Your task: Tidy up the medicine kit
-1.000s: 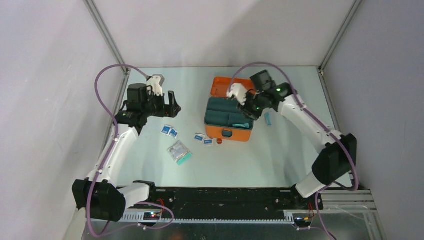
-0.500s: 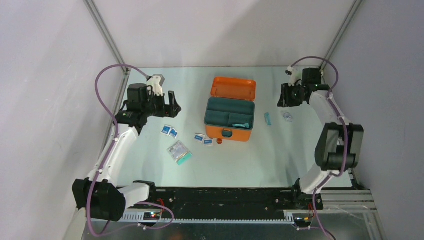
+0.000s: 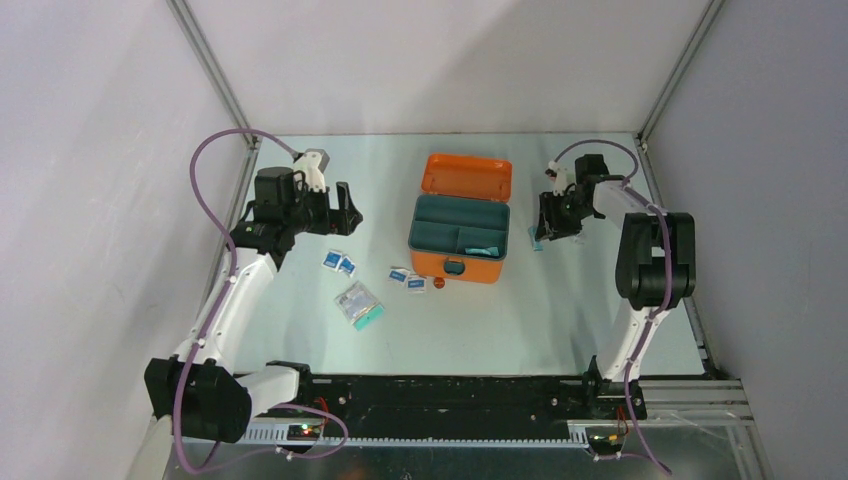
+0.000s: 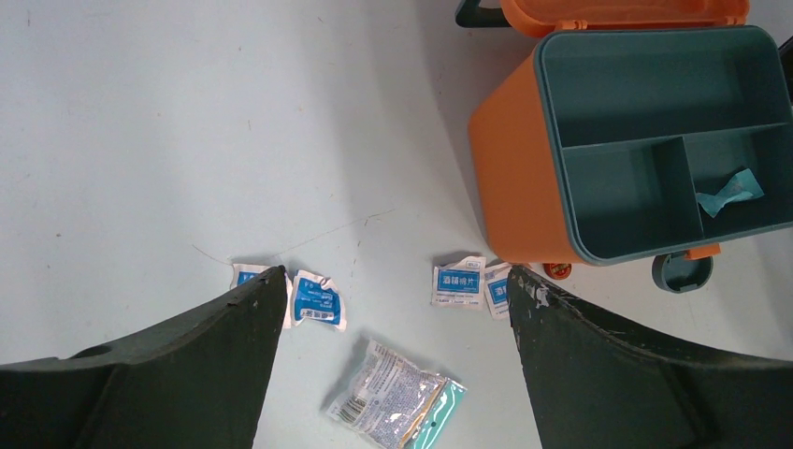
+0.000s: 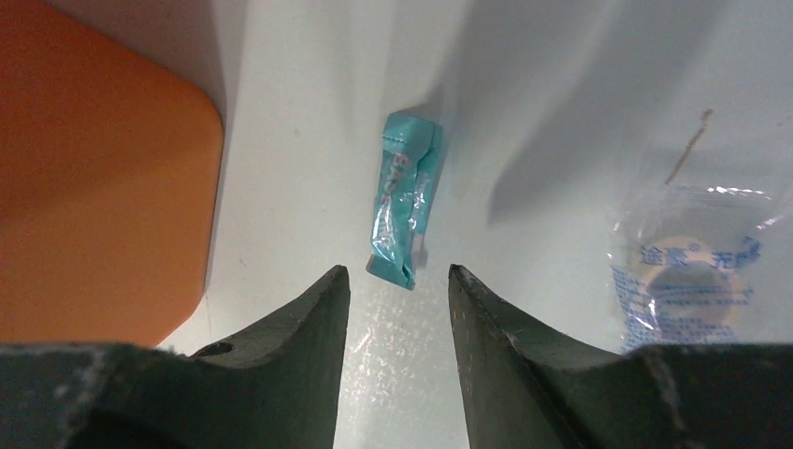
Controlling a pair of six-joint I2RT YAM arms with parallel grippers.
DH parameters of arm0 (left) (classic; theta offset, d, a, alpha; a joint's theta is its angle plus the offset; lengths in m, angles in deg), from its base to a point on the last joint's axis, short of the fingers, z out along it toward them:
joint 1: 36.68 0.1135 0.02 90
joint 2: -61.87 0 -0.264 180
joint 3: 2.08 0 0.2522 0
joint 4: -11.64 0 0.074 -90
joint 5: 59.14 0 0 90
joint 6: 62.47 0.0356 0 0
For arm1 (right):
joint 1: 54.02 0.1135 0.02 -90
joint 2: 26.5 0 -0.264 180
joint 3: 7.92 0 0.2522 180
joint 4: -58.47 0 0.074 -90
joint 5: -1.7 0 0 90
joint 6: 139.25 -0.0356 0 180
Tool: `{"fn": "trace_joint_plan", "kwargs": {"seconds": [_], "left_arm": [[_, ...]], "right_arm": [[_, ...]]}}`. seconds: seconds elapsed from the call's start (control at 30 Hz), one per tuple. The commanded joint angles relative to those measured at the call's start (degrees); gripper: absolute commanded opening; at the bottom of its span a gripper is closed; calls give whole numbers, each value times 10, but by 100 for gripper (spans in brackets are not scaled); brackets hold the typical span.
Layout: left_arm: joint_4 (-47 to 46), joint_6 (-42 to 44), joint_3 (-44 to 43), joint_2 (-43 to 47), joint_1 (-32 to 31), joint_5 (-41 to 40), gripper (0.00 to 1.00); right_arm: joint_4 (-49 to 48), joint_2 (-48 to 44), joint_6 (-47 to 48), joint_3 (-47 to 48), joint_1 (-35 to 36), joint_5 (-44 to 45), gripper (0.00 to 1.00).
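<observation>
The medicine kit (image 3: 432, 262), an orange box, stands open mid-table with its lid (image 3: 467, 177) tipped back. It also shows in the left wrist view (image 4: 505, 168) and the right wrist view (image 5: 93, 187). Its teal tray (image 3: 450, 213) holds one teal packet (image 4: 729, 192). My right gripper (image 3: 545, 228) is open and low, just right of the kit. A teal packet (image 5: 402, 201) lies on the table just ahead of its fingertips (image 5: 397, 271). My left gripper (image 3: 345, 215) is open and empty, held above the table left of the kit (image 4: 397, 281).
Blue-white packets lie left of the kit (image 4: 316, 299) and by its front corner (image 4: 460, 281). A clear bag with a teal strip (image 4: 397, 393) lies nearer. A small red cap (image 4: 557, 270) sits by the latch (image 4: 683, 271). A clear packet with a roll (image 5: 687, 253) lies right of the teal packet.
My right arm left the kit, swung to the back right, then came down to the teal packet beside the kit. The left arm has not moved.
</observation>
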Motion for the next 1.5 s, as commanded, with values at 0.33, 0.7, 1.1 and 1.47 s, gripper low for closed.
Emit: {"fn": "trace_joint_plan", "kwargs": {"seconds": [0.33, 0.7, 1.1, 1.47], "left_arm": [[-13, 1, 9, 14, 7, 5, 92], [-15, -6, 2, 14, 9, 14, 92], [-15, -6, 6, 14, 9, 17, 92], [-15, -10, 2, 5, 9, 22, 92]], "right_arm": [[39, 76, 3, 96, 39, 59, 46], [49, 105, 22, 103, 49, 97, 33], [64, -3, 30, 88, 31, 64, 16], [81, -181, 34, 112, 35, -50, 11]]}}
